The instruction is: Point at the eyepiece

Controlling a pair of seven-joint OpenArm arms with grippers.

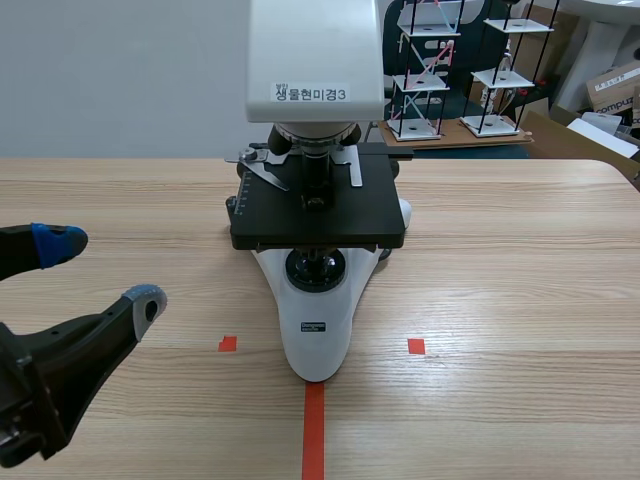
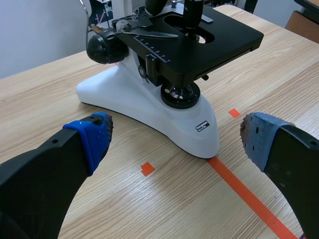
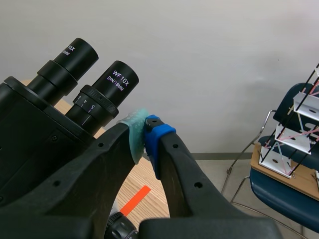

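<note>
A: Left pincer [image 1: 105,272]?
B: Spread wide, low over the counter [image 1: 520,300], left of the microscope [image 1: 318,300] base.
A: The eyepiece [image 3: 118,79]?
B: The nearer of two on the microscope head, angled upward.
A: Right pincer [image 3: 144,133]?
B: Closed on nothing, pads together, tip just beside that eyepiece.
</note>
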